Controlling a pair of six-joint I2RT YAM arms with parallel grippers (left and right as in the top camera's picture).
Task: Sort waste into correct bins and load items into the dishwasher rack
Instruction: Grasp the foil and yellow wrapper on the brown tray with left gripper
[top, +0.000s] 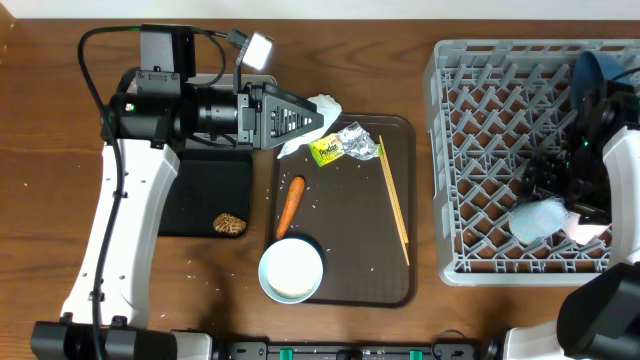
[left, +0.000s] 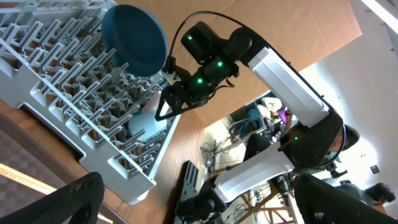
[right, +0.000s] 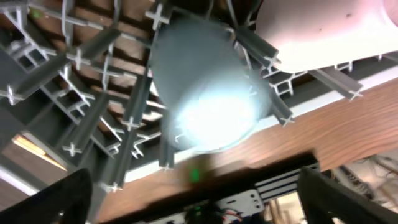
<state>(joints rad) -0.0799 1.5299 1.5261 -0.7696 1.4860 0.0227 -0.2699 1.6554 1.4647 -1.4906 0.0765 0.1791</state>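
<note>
In the grey dishwasher rack (top: 480, 150) a dark blue dish (top: 605, 65) stands at the far right corner. A light blue cup (top: 538, 220) and a pink cup (top: 588, 231) lie at the near right. My right gripper (top: 560, 190) hangs open just above the light blue cup (right: 205, 93), its fingers (right: 43, 199) wide apart and holding nothing. Beside it shows the pink cup (right: 311, 31). My left gripper (top: 318, 120) is open and empty, level over the white napkin (top: 322, 104). The wrapper (top: 345, 146), carrot (top: 290, 205), white bowl (top: 291, 270) and chopsticks (top: 393, 200) lie on the brown tray (top: 400, 280).
The black tray (top: 205, 185) left of the brown tray holds a brown food lump (top: 230, 223). The left wrist view looks across at the rack (left: 68, 93), the blue dish (left: 134, 37) and the right arm (left: 280, 68).
</note>
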